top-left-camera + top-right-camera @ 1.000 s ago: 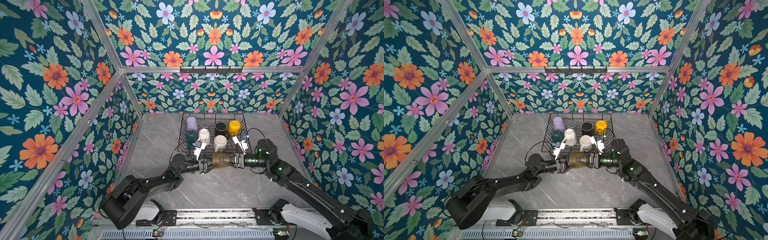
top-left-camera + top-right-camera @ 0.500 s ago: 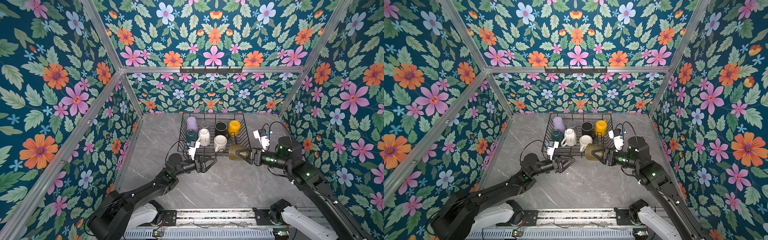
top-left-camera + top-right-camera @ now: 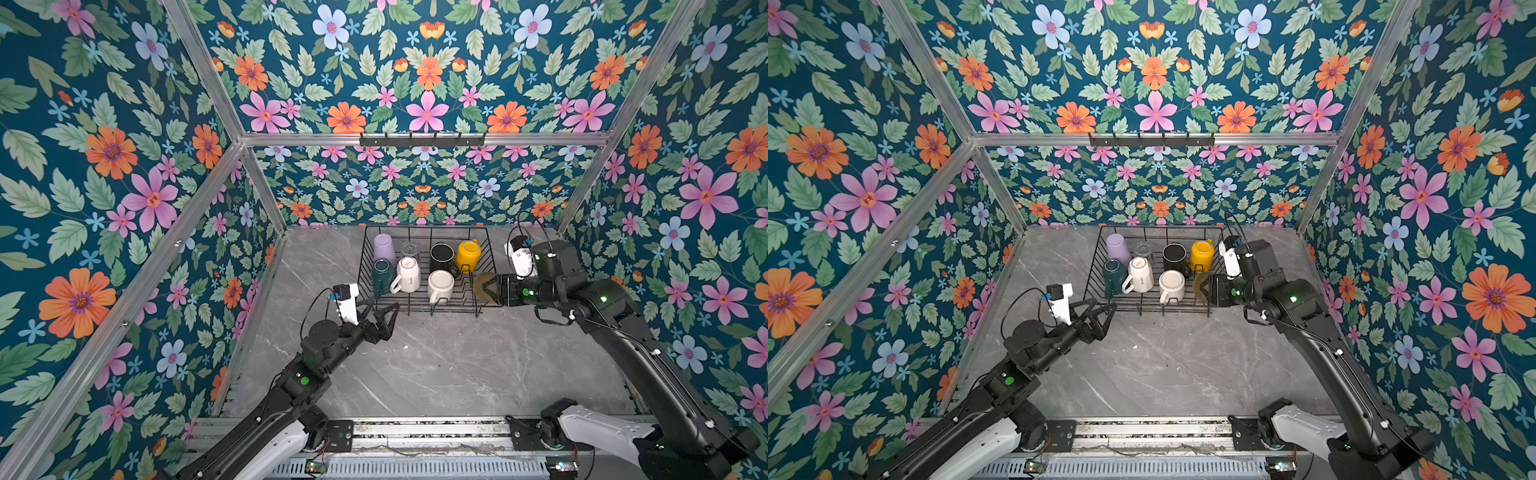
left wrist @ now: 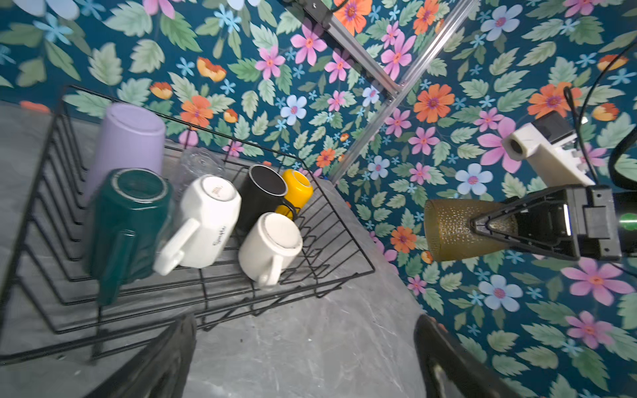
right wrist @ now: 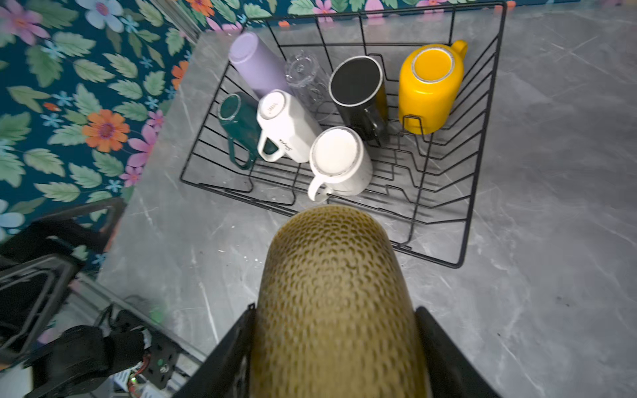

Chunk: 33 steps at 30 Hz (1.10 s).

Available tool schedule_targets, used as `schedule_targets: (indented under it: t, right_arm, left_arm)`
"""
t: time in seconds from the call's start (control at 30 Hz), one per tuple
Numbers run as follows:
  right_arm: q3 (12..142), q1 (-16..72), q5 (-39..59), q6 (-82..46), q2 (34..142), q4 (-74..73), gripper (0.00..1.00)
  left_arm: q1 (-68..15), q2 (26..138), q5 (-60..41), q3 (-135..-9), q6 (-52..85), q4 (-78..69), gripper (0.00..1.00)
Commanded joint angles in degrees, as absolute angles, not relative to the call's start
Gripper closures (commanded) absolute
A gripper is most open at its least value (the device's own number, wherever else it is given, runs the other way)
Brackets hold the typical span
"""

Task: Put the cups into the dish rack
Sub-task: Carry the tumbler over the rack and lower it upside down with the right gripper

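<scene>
Olive is the colour of the dimpled drinking glass [image 5: 331, 293] clamped at a tilt between the fingers of the right gripper [image 3: 493, 287]. It is just off the 4 o'clock corner of the black wire dish rack [image 3: 428, 227], which sits at 12 o'clock on the grey marble-look table [image 3: 436, 365]. The only writing is a cursive word on the faceted white mug [image 5: 286, 127]. It starts with S; the rest is too small to read, as is a mark on the mug's upturned base. That mug sits in the rack with the lilac tumbler [image 3: 384, 248], clear glass [image 3: 410, 249], black mug [image 3: 441, 255], yellow mug [image 3: 468, 253], dark green mug [image 3: 382, 274] and round white mug [image 3: 440, 284]. The right wrist view alone shows both fingers pressing the olive glass's flanks. The left wrist view alone shows it tilted in the air, apart from the rack. In both top views the left gripper [image 3: 1101, 309] hovers at the rack's 7 o'clock corner, fingers spread wide, holding nothing.
</scene>
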<state>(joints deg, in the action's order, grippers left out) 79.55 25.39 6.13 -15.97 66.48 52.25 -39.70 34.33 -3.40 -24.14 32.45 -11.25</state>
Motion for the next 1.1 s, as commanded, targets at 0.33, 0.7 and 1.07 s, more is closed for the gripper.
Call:
schedule_targets:
  t: [0.33,0.7,1.07]
  right_arm:
    - [85.39,25.40,-1.85,-10.74,82.28,51.04,1.00]
    - [88.32,25.44,-4.46,-9.48,93.80,50.01,1.00]
    - [88.59,25.40,-6.28,-10.03,104.61,46.60,1.00]
  left_arm:
    - [-39.64,29.01,2.90,-23.80,28.21,-3.01,0.00]
    - [-39.64,27.53,3.41,-23.89,27.56,-1.08,0.00]
    - [-39.64,25.71,4.72,-24.44,26.99,1.99,0.00]
